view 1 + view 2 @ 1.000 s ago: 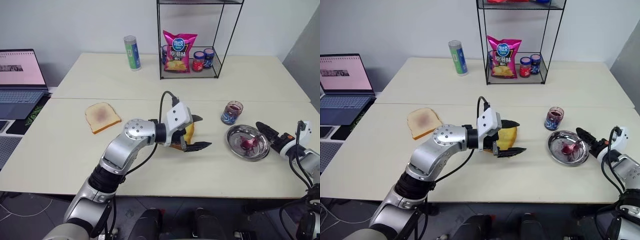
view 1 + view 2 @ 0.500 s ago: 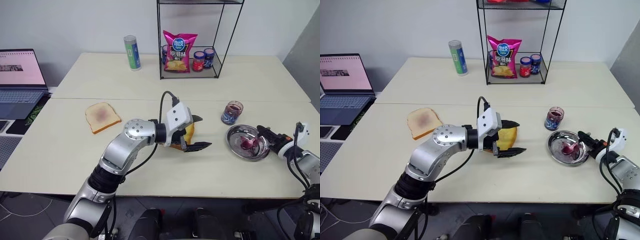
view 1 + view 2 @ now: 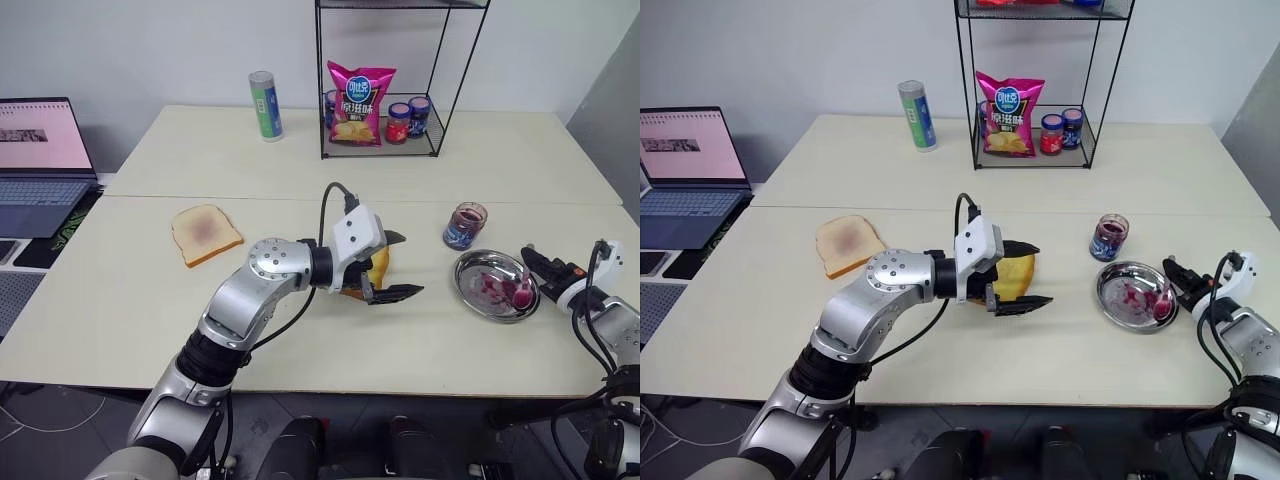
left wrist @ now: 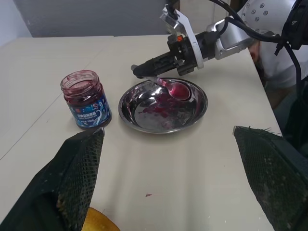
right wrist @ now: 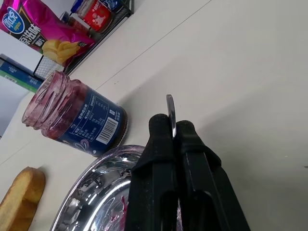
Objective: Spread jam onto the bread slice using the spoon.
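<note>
Room: plain pale wall behind, and a grey panel at the far right edge.
Bench (image 3: 150,300): two cream tops set end to end with a seam between them; matte and mostly bare near the front.
Laptop (image 3: 40,165): open at the far left, screen lit, well apart from the work.
Wire rack (image 3: 385,80): stands at the back and holds the pink snack bag (image 3: 360,103) and three small jars, likely stored out of the arms' way.
Green can (image 3: 265,105): upright on the back top, left of the rack.
Left tool (image 3: 395,265): its jaws stand wide open in the air above the bread slice without clamping it; I judge that it is only hovering there.
Bread slice (image 3: 1015,275): golden, lying near the middle of the bench below the left tool's fingers, mostly hidden by the wrist.
Other slice (image 3: 205,233): paler with a pinkish smear, off to the left, untouched.
Steel dish (image 4: 163,107): round and shiny, on the right side of the bench, smeared inside with jam (image 4: 159,96).
Jam jar (image 4: 86,99): lidless, upright just beside the dish, placed for easy scooping.
Right tool (image 4: 144,71): closed tight on the spoon's handle at the dish's rim.
Spoon (image 4: 174,88): slim metal, with its bowl resting inside the dish and coated red; it looks loaded.
Step in hand: the spoon is gripped; carrying it to the golden slice seems to be next.
Risk: the thin handle may twist in the pinch.
</note>
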Motion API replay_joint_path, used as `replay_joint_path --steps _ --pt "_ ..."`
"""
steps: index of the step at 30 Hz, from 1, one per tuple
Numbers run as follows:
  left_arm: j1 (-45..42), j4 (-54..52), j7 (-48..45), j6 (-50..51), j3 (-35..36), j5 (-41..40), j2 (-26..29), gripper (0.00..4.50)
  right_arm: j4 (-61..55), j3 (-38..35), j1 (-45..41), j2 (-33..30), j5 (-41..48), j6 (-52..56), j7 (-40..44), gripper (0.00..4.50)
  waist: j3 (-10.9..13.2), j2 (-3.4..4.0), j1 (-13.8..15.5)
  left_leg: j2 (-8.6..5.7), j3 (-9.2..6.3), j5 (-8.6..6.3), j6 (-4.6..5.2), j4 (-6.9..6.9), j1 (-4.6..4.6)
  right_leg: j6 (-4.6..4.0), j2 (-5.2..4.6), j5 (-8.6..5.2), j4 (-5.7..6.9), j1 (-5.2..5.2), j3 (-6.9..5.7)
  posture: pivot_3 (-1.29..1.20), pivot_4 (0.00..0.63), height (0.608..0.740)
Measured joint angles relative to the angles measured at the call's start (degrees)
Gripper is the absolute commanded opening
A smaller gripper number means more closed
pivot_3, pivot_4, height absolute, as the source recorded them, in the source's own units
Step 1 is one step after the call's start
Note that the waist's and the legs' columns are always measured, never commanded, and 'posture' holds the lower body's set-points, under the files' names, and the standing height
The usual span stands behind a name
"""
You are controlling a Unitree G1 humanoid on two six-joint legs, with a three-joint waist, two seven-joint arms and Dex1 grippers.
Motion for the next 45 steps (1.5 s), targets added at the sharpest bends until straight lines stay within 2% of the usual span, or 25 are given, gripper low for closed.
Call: replay_joint_path --steps 6,10,13,17,21,27,35,45 --pt "0.0 0.3 -0.1 -0.1 0.7 0.0 0.9 4.5 -7.9 -0.3 2.5 0.0 1.8 3.9 -0.4 0.02 0.0 0.02 -0.1 0.01 0.0 0.0 0.0 -0.01 0.0 0.0 0.0 0.0 0.01 -0.02 0.01 0.0 0.15 0.74" --pt "-0.2 1.9 -0.2 -0.2 3.2 -0.3 2.7 4.5 -21.7 0.0 3.7 -0.7 5.1 9.8 -2.6 0.02 0.0 0.2 -0.2 0.02 0.03 0.0 0.0 0.0 -0.01 0.05 0.0 -0.03 0.06 -0.07 0.01 0.0 0.15 0.74" --pt "-0.2 2.5 0.0 -0.1 5.3 -1.3 2.8 4.5 -31.1 1.0 -2.4 -0.7 7.7 12.3 -6.6 0.02 0.0 0.22 -0.4 0.04 -0.01 0.0 0.0 0.0 -0.01 0.24 0.0 -0.13 0.06 -0.08 -0.01 0.0 0.15 0.74" --pt "-0.2 2.5 0.7 0.3 6.4 -2.2 2.3 4.5 -34.9 4.0 -8.8 0.3 7.0 11.4 -10.8 0.02 0.1 0.18 0.2 -0.02 -0.15 0.0 -0.01 -0.01 -0.06 0.23 0.0 -0.13 -0.03 -0.04 -0.08 0.0 0.15 0.74" --pt "0.0 2.5 2.2 0.6 7.4 -2.5 1.5 4.5 -33.0 10.6 -13.7 2.8 0.4 6.4 -13.8 0.02 0.1 0.17 0.2 -0.08 -0.12 0.0 -0.01 -0.01 -0.1 -0.01 -0.02 0.02 -0.04 -0.09 -0.03 0.0 0.15 0.74" --pt "0.2 2.2 4.4 1.0 7.4 -2.5 0.1 4.5 -21.9 18.1 -21.0 7.2 -12.9 -9.9 -15.2 0.02 0.1 0.16 -0.1 -0.03 -0.11 0.04 -0.08 -0.03 -0.06 -0.02 0.04 0.03 0.02 -0.11 -0.03 0.0 0.15 0.74" --pt "1.9 0.2 6.2 2.3 8.1 -2.5 0.5 4.5 -5.9 19.8 -23.3 10.4 -21.5 -25.4 -15.2 0.02 0.1 0.17 -0.1 -0.06 -0.06 0.05 -0.09 -0.03 -0.04 -0.03 0.07 0.05 0.05 -0.12 0.01 0.0 0.15 0.74" --pt "1.9 -0.8 6.6 2.9 8.3 -2.6 1.0 4.5 2.0 19.9 -24.0 12.4 -25.4 -34.5 -15.1 0.02 0.1 0.17 -0.3 -0.04 -0.07 0.07 -0.12 -0.03 -0.02 -0.04 0.09 0.05 0.08 -0.12 0.06 0.0 0.15 0.74"
